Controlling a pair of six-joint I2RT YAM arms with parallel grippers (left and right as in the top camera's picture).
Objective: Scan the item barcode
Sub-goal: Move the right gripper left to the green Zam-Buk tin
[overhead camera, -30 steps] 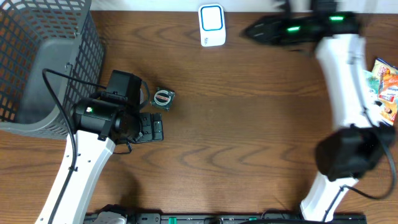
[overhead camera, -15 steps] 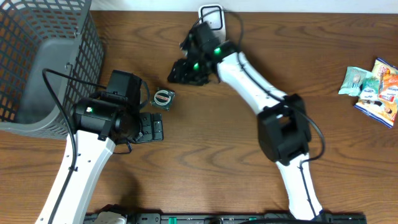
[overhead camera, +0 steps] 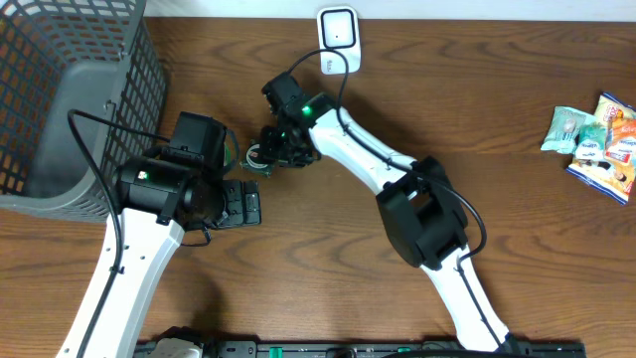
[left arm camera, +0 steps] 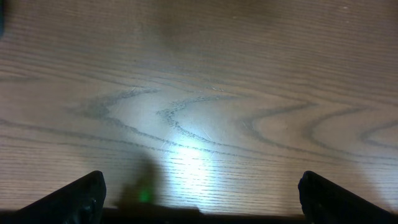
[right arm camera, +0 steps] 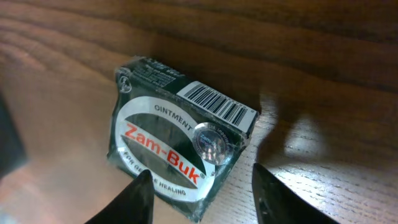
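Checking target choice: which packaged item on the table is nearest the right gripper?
The dark green Zam-Buk ointment box, under the right gripper; the colourful snack packets lie far off at the table's right edge.

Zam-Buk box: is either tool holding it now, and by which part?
Nothing is held yet. The right tool stands open astride the Zam-Buk box; the left tool is open and empty.

Right gripper [right arm camera: 200,173] has travelled in from the far table edge; ointment box [right arm camera: 180,127] now lies directly beneath, between its narrowing jaws
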